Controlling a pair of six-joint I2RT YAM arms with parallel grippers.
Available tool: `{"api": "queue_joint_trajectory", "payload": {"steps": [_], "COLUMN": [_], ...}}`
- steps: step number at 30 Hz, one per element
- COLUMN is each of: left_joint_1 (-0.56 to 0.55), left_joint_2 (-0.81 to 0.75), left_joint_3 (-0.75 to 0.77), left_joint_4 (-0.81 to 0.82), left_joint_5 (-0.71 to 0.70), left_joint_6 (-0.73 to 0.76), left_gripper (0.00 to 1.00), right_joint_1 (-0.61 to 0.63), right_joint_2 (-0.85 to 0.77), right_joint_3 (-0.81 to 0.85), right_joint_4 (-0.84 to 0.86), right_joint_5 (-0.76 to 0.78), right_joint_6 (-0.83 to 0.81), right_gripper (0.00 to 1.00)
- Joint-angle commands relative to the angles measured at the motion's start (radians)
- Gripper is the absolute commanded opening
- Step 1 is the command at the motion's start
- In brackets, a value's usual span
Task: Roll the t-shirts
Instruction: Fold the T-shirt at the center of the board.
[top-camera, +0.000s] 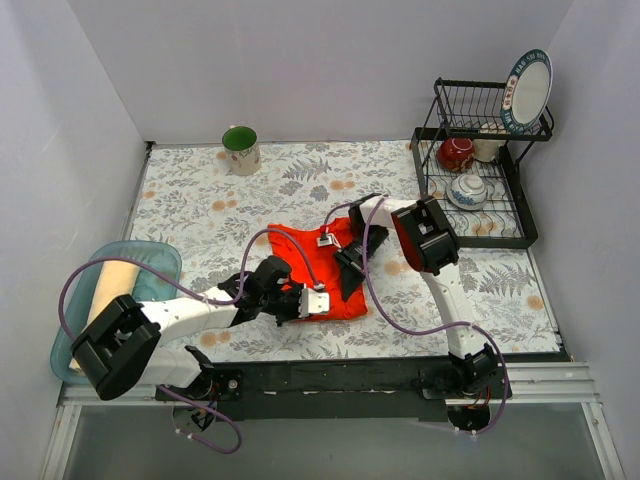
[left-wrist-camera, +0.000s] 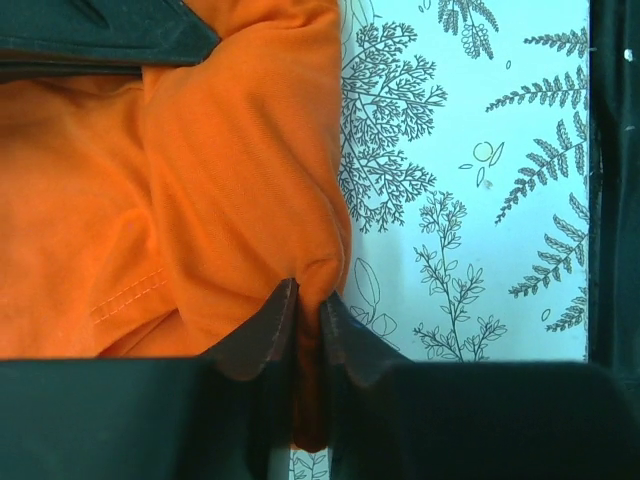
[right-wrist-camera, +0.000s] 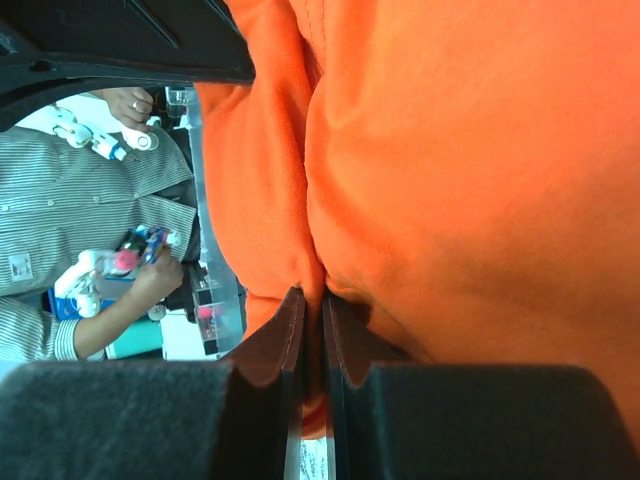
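The orange-red shirt (top-camera: 315, 262) lies bunched and partly folded at the middle of the desk (top-camera: 200, 205), not yet a roll. It looks to be at the gathering stage, with the rolling itself left to do. The cream shirt (top-camera: 110, 288) sits at 8 o'clock from it in a pale blue tray (top-camera: 165, 262), and it looks to be already rolled into a tube. So I judge the task about half done.

The left claw (top-camera: 320, 303) is clamped on the shirt's near edge at about 6 o'clock. The right claw (top-camera: 347, 280) is clamped on a fold at its 3 o'clock side.

The top view alone shows the whole layout: the green mug (top-camera: 240, 150) at 11 o'clock and the dish rack (top-camera: 480, 170) at 2 o'clock, both well apart from the shirt. It is too coarse to show the grips. The left wrist view settles that, with the jaws nearly together and a thin pinch of orange cloth between them, the leaf-print desk beside it. The right wrist view shows the same tight pinch on a thicker fold. Past the cloth it also shows a person (right-wrist-camera: 70, 220) in a striped shirt, whom no other view shows.
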Motion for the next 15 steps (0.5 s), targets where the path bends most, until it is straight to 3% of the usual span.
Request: {"api": "queue_joint_trajectory", "payload": {"steps": [1,3,4,6,9,10,11,13,14,15], "left_joint_1": [-0.009,-0.010,-0.009,-0.009,0.008,0.011,0.019,0.024,0.031,0.037], "left_joint_2": [0.008,0.001,-0.003,-0.009,-0.016,-0.019,-0.019,-0.015,-0.010,-0.003], "left_joint_3": [-0.014,0.008,0.017,0.043,0.072,0.084,0.094,0.117,0.127,0.141], "left_joint_4": [-0.044,-0.089,-0.106,-0.145,-0.187,-0.196,-0.204,-0.216,-0.222,-0.241], "left_joint_5": [-0.037,-0.014,-0.005,0.018,0.053,0.084,0.098,0.142,0.165,0.180], "left_joint_6": [0.024,0.024,0.026,0.003,-0.049,-0.055,-0.060,-0.069,-0.071,-0.071], "left_gripper": [0.04,0.00,0.00,0.00,0.00,0.00,0.00,0.00,0.00,0.00], "right_joint_1": [-0.029,-0.072,-0.088,-0.128,-0.181,-0.192,-0.198,-0.192,-0.185,-0.140], "right_joint_2": [-0.052,-0.144,-0.173,-0.268,-0.453,-0.521,-0.682,-0.869,-1.056,-1.143], "right_joint_3": [-0.029,-0.044,-0.039,-0.036,-0.104,-0.143,-0.270,-0.422,-0.610,-0.691], "right_joint_4": [0.164,0.182,0.192,0.192,0.260,0.311,0.500,0.714,0.900,0.996], "right_joint_5": [0.039,0.032,0.035,0.086,0.186,0.217,0.257,0.361,0.367,0.399], "right_joint_6": [-0.055,-0.026,-0.020,-0.023,-0.004,0.022,0.058,0.115,0.114,0.109], "right_gripper": [0.18,0.27,0.55,0.68,0.94,0.98,0.98,0.99,0.99,0.98]}}
